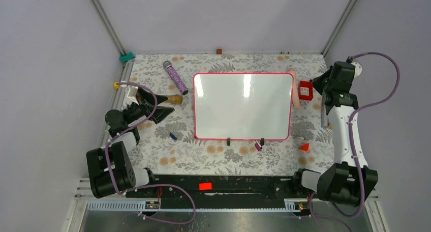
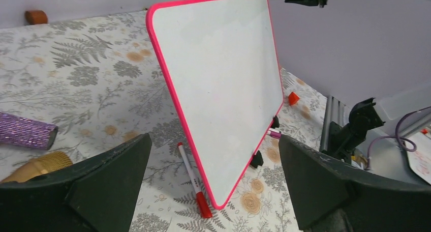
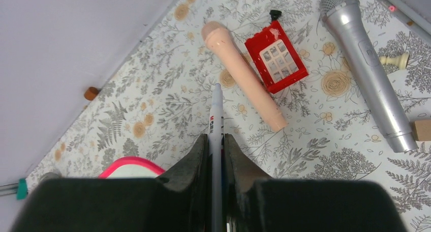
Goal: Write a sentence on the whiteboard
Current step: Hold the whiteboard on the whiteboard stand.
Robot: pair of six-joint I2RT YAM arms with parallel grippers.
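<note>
The whiteboard (image 1: 243, 106) lies mid-table, its glossy white face blank inside a pink-red frame, with two black clips on the near edge. No blue sentence shows on it in any view. My left gripper (image 1: 163, 106) is open and empty, left of the board, with the board's near left corner (image 2: 218, 79) between its fingers in the left wrist view. My right gripper (image 1: 319, 84) is by the board's far right corner (image 3: 132, 167). It is shut on a white marker (image 3: 217, 110) that sticks out past the fingertips.
A red-capped marker (image 2: 192, 178) lies along the board's left edge. A purple glitter microphone (image 1: 175, 78) and a gold object (image 1: 175, 98) lie far left. A peach cylinder (image 3: 244, 74), red box (image 3: 276, 56) and silver microphone (image 3: 366, 64) lie right. An orange cone (image 1: 304, 147) sits front right.
</note>
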